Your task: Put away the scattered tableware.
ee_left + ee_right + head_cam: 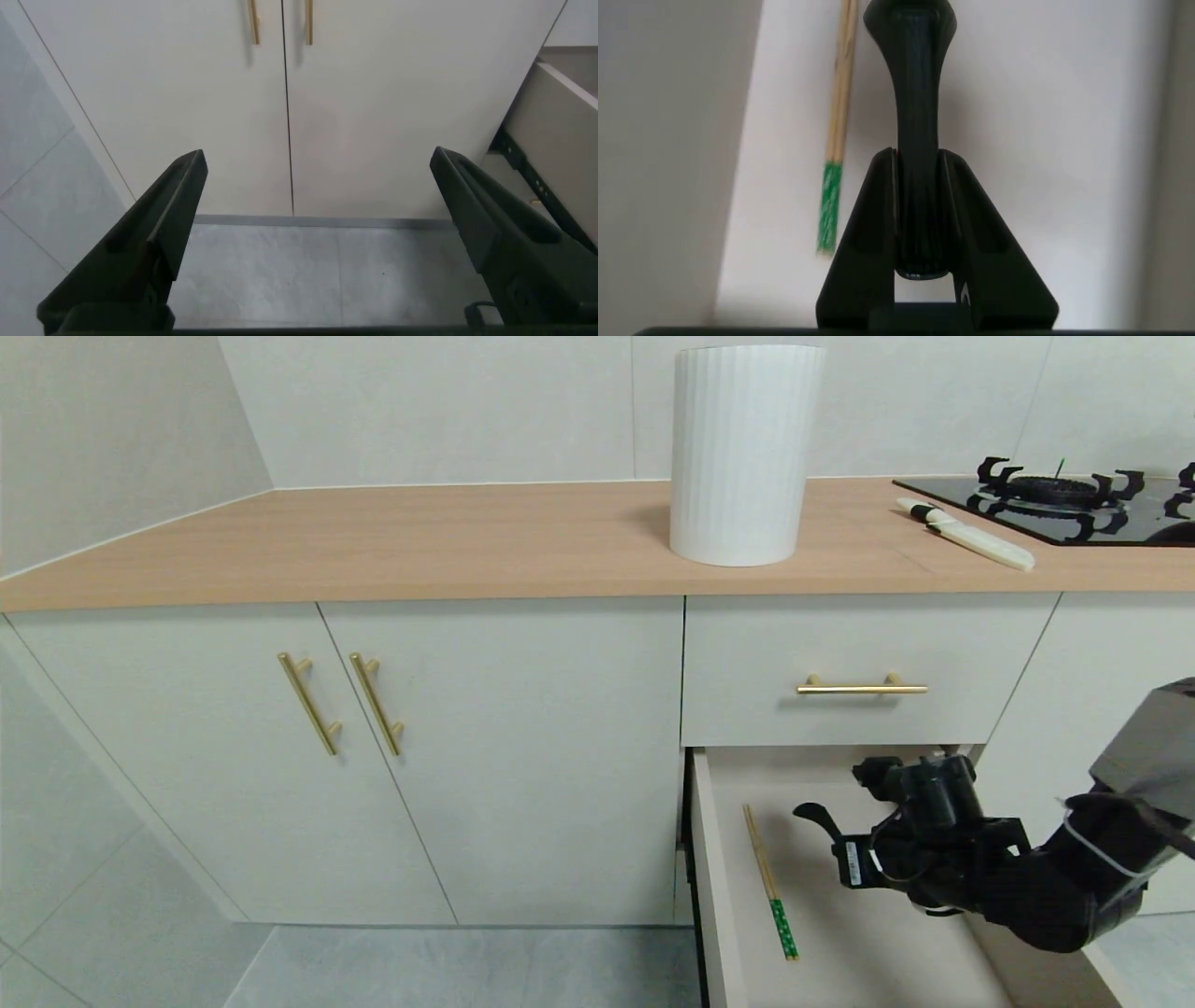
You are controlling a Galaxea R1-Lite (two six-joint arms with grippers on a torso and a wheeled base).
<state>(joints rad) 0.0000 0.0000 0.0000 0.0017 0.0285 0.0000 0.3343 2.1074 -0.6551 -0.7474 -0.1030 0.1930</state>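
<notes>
My right gripper (847,851) hangs over the open lower drawer (714,859), shut on a black utensil (815,816) whose broad end sticks out past the fingers. In the right wrist view the two fingers (878,205) clamp that utensil (915,84) above the drawer floor. A pair of wooden chopsticks (767,882) with green ends lies in the drawer near its left wall, beside the held utensil (839,112). A white knife (966,534) with a black band rests on the wooden counter near the stove. My left gripper (322,243) is open and empty, low in front of the cabinet doors (280,93).
A tall white ribbed container (742,453) stands on the counter (420,537). A black gas stove (1055,504) occupies the counter's right end. Above the open drawer is a closed drawer with a brass handle (861,689). Grey tiled floor lies below the cabinets.
</notes>
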